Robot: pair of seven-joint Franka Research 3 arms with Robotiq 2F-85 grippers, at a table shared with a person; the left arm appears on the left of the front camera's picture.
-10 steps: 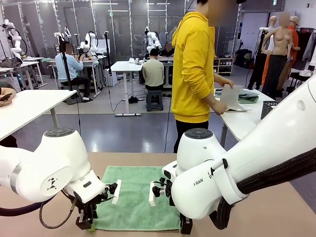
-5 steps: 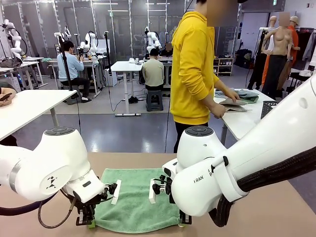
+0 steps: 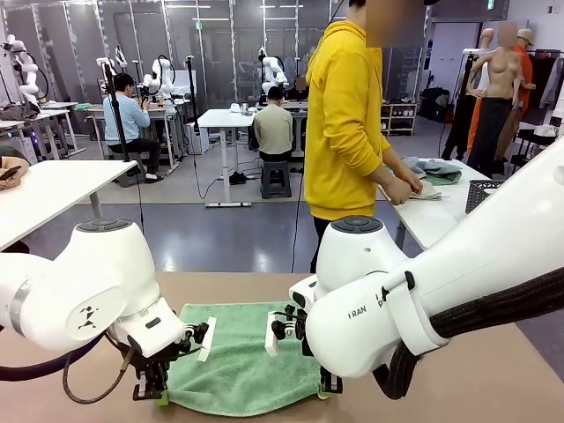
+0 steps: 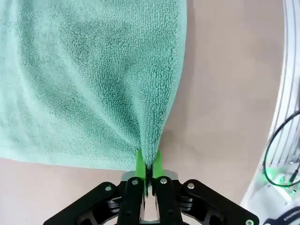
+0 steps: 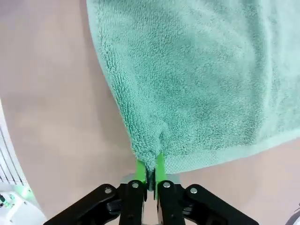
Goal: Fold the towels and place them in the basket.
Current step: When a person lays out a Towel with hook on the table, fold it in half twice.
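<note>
A mint green towel (image 3: 238, 357) lies spread on the tan table between my two arms. My left gripper (image 3: 160, 395) is shut on the towel's near left corner, and in the left wrist view the cloth (image 4: 93, 79) rises in a pinched ridge from the green pads (image 4: 139, 164). My right gripper (image 3: 324, 388) is shut on the near right corner; in the right wrist view the terry (image 5: 197, 79) bunches between its pads (image 5: 160, 166). Both corners are lifted a little off the table. At the side table on the right, a person's hands (image 3: 407, 187) press on a small pale cloth, with a blue-grey towel (image 3: 432, 169) beyond it. A dark basket (image 3: 478, 194) edge shows there.
The person in a yellow hoodie (image 3: 348, 123) stands just beyond the table's far edge, turned toward the white side table (image 3: 441, 220). Bare tan tabletop (image 3: 502, 379) lies to the right and left of the green towel.
My right gripper has closed on the towel's near right corner. Both near corners have risen slightly, drawing the front edge up. The person has laid the pale cloth down on the side table.
</note>
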